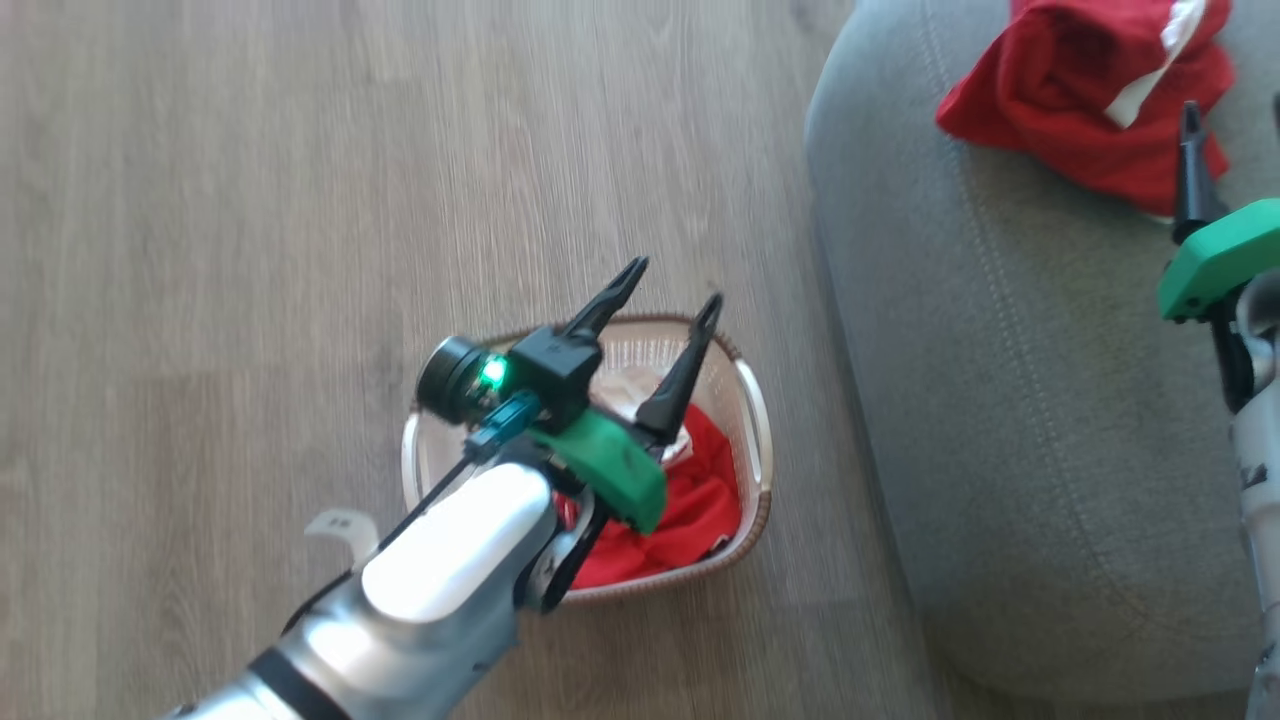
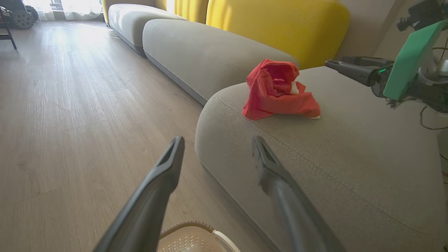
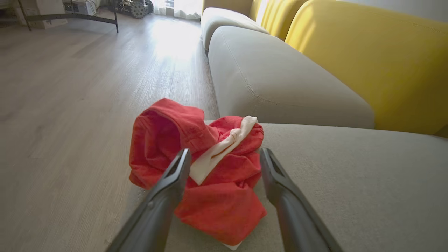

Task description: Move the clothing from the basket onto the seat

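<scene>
Head view: basket (image 1: 760, 430) stands on the wood floor (image 1: 250, 250), toward 6 o'clock of the frame. Seat (image 1: 1000, 400) lies at 3 o'clock from it, close beside but not clearly touching.

Left hand (image 1: 678, 280) hovers over the basket, fingers apart, nothing between them, tips aimed toward 1 o'clock. In its wrist view the basket rim sits under the fingers at 6 o'clock.

One red garment (image 1: 700, 500) lies bunched inside the basket, on the 4 o'clock side, partly under the left arm, with pale cloth beside it.

Second red garment (image 3: 210, 196), with a white band, lies crumpled on the seat near its rounded edge, at 1 o'clock in the head view.

Right hand (image 3: 225, 151) is beside that garment, fingers apart and pointing toward the heap, not pinching it.

Yellow back cushions (image 3: 367, 63) run behind the seat.
</scene>
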You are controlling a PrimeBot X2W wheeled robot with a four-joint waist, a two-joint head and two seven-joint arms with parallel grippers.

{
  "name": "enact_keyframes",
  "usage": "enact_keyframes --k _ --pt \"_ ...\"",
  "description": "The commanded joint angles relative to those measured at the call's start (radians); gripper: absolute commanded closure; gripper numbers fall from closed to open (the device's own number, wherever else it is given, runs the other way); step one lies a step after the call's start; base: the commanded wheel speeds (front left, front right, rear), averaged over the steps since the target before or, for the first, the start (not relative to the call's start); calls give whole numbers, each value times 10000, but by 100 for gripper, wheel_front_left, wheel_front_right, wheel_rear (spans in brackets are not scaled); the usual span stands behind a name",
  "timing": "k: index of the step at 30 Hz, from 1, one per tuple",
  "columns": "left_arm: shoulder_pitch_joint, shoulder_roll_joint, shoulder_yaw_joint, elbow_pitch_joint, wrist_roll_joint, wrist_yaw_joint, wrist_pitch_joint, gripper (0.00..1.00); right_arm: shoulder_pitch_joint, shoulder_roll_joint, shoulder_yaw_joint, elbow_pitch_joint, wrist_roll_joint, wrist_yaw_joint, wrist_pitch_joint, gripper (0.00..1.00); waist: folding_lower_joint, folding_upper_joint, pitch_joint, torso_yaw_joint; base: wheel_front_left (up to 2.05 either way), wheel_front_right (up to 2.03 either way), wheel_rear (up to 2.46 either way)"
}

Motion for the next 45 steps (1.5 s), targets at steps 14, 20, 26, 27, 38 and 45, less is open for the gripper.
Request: enact_keyframes --k 14,20,26,27,38,45 --pt "2038 989 2114 -611 -126 454 -190 0 1211 424 1819 -1682 1202 -4 -95 0 -1 0 -2189 680 0 0 0" --pt "3194 1347 3083 -977 21 722 -191 0 1945 949 2042 -2288 1392 -4 -95 0 -1 0 -2690 936 0 0 0" --pt "4179 1572 3861 -1338 196 935 -192 0 2748 1454 1925 -2995 1283 -4 -95 0 -1 0 -2990 1102 0 0 0" --pt "4370 1609 4015 -1422 243 978 -192 0 2911 1545 1875 -3148 1240 -4 -95 0 -1 0 -3022 1128 0 0 0" --pt "6303 1772 5633 -2302 808 1287 -192 0 4760 2224 1540 -4807 854 -4 96 0 -1 0 -3300 1273 0 0 0" --pt "7042 1730 6352 -2829 1272 1223 -193 0 5898 2260 1694 -5751 1501 -4 183 0 -1 0 -3433 1333 0 0 0"
